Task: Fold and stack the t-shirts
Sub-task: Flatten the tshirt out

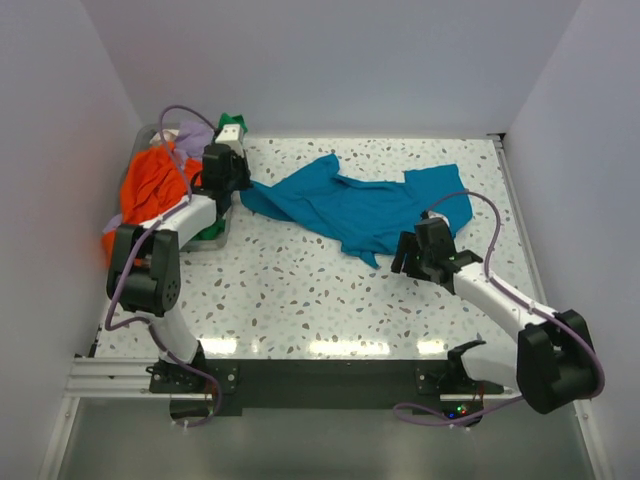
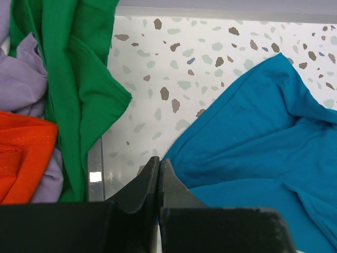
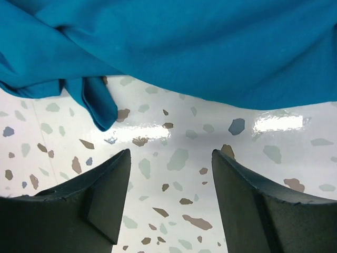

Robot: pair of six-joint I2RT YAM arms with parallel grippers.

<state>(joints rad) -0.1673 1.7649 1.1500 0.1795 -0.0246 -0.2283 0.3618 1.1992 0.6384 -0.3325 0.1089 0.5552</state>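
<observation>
The large teal t-shirt lies crumpled and stretched across the far middle of the table. My left gripper is at its left tip, jaws pressed together with the shirt's edge against them. My right gripper is open and empty, low over bare table just short of the shirt's near edge; its jaws stand wide apart. The orange, green and lavender t-shirts lie heaped at the far left, and also show in the left wrist view: orange, green, lavender.
The heaped shirts sit in a shallow clear bin at the far left, its rim right beside my left fingers. White walls enclose the speckled table on three sides. A black rail runs along the near edge.
</observation>
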